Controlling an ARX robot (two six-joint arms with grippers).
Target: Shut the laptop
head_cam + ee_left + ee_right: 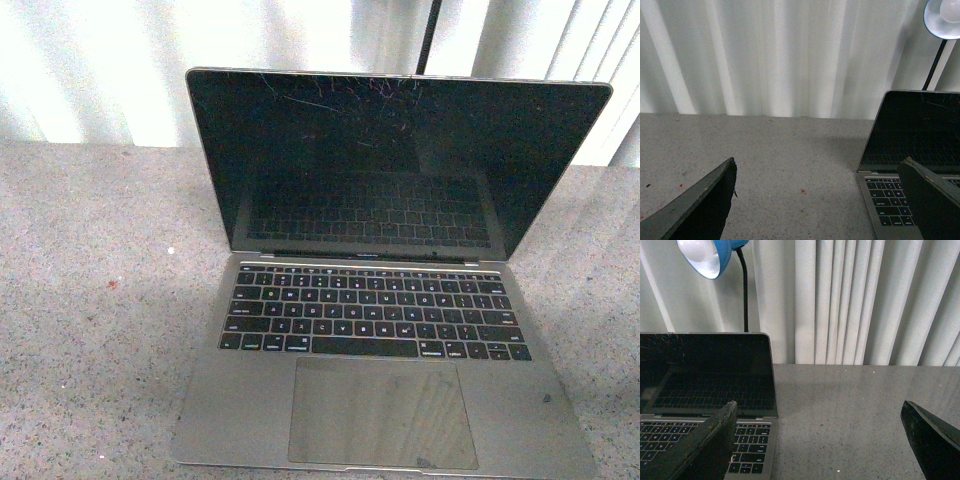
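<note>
On the speckled grey table (90,300) sits one open laptop (380,300). It is thin, flat and silver, with black keys and a scratched, shiny black screen. Behind the laptop stands one blue lamp (707,257). Left of the laptop, the left gripper (820,162) gapes wide and holds nothing. Right of it, the right gripper (820,403) does too.

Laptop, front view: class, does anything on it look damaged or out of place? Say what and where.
Yes. The laptop stands open and its black screen is scratched: pale tangled lines cross the upper part, thickest near the top edge. Nothing looks spilled.
</note>
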